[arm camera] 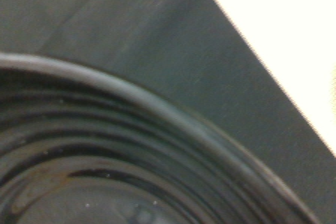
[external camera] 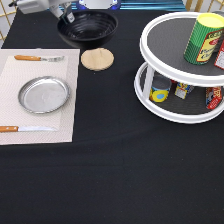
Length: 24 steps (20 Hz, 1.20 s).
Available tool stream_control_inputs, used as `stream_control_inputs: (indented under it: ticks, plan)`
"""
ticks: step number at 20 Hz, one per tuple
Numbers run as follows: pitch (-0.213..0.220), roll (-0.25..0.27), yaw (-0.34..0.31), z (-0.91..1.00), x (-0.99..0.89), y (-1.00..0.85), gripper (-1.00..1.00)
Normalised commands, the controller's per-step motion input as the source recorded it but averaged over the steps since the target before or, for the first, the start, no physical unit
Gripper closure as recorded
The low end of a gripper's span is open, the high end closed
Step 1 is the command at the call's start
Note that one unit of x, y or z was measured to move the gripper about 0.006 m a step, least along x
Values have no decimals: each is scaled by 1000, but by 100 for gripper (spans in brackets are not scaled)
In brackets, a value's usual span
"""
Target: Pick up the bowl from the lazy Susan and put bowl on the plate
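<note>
The glossy black bowl (external camera: 90,29) hangs above the black tablecloth near the exterior view's top, just above the wooden coaster. My gripper (external camera: 67,16) is shut on the bowl's left rim, its arm coming in from the top left corner. The wrist view is filled by the bowl's ridged inside (arm camera: 112,170) and its rim. The silver plate (external camera: 44,94) lies empty on a pale placemat (external camera: 65,125) at the exterior view's left, below and left of the bowl. The two-tier white lazy Susan (external camera: 150,50) stands at the right.
A round wooden coaster (external camera: 97,58) lies between the lazy Susan and the placemat. A fork (external camera: 40,58) lies above the plate and a knife (external camera: 27,129) below it. A green and yellow can (external camera: 204,37) stands on the turntable's top tier, several small items (external camera: 161,91) on its lower tier.
</note>
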Motion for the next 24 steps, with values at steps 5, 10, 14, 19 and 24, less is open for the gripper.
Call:
stream_control_inputs:
  ticks: [5, 10, 14, 19, 24]
  plan:
    - [-52, 0, -294, -598, -78, -268, 100]
    - [-47, 0, -274, -571, -199, -314, 100]
    - [-84, 0, -273, -508, -237, -304, 100]
    - [-102, 0, -285, -500, -197, -273, 100]
    - [-105, 0, -290, -495, -176, -252, 100]
